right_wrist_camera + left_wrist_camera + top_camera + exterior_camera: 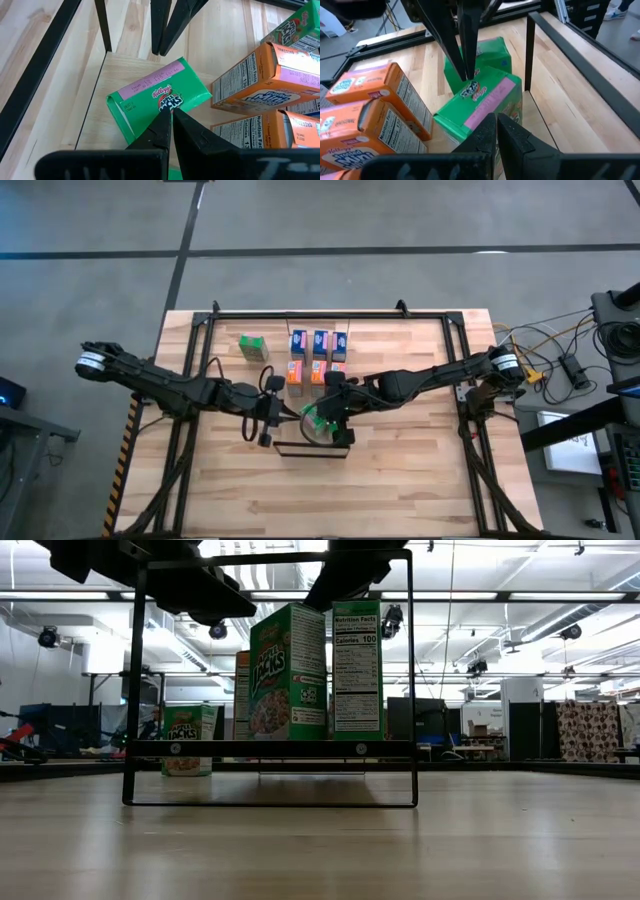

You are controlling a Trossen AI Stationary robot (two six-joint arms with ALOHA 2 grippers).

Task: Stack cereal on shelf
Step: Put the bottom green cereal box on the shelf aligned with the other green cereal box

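On the shelf (pixel 290 749), a wooden board in a black metal frame, stand two green cereal boxes. One is turned askew (pixel 288 670) and the other shows its nutrition panel (pixel 356 665). My right gripper (pixel 167 112) is shut, with its tips on the top of the askew box (pixel 155 95). My left gripper (pixel 496 122) is shut too, and is over the pink-strip end of the same box (pixel 480 107). Both arms meet above the shelf (pixel 300 450). My right gripper sets its shut fingertips (pixel 469 75) on the askew box's top face, at the printed logo (pixel 169 102). It slants down from the table's right and reaches over the other green box. The box stands upright on the shelf board. My left gripper is close over the top's pink strip (pixel 492 97); I cannot tell whether it touches.
Three orange boxes (pixel 318 370) and three blue boxes (pixel 320 340) stand in rows just beyond the shelf. A third green box (pixel 252 347) stands alone at the far left. The shelf's black uprights (pixel 529 55) flank the grippers. Bare wood lies toward the near edge.
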